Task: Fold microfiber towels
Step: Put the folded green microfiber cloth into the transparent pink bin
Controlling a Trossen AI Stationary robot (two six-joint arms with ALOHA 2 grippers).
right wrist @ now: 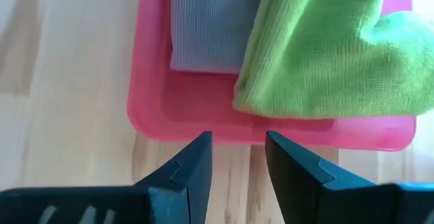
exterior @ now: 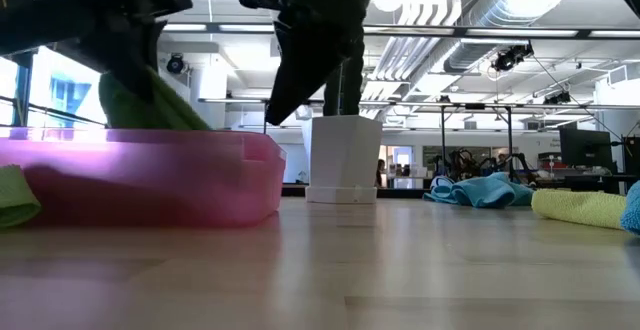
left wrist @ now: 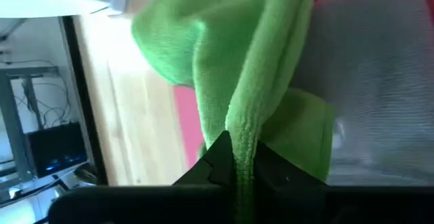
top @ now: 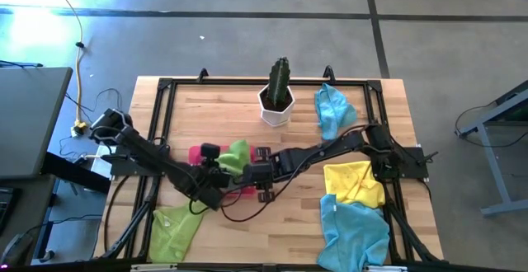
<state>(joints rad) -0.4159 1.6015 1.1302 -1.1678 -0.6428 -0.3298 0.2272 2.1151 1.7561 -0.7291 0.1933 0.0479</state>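
A lime green towel (top: 237,154) lies bunched over a pink tray (top: 196,153) at mid-table, partly raised above the tray's wall in the low view (exterior: 150,105). My left gripper (left wrist: 243,166) is shut on it, reaching in from the left (top: 223,168). A folded grey towel (right wrist: 207,27) lies flat in the tray beside the green one (right wrist: 325,47). My right gripper (right wrist: 237,153) hovers open over the tray's rim (right wrist: 203,125), touching nothing, with its arm coming from the right (top: 257,173). My left gripper pinches a doubled ridge of the green towel (left wrist: 245,132) between its two fingertips. The fingers slant downward from the table's left. From the hold the cloth runs away in a soft fold, lifted there, while its far part (left wrist: 169,41) drapes over the tray.
A cactus in a white pot (top: 277,97) stands at the far middle. A blue towel (top: 332,111) lies at the far right, with a yellow towel (top: 355,181) and another blue one (top: 355,232) at the near right. A second green towel (top: 173,227) lies near left.
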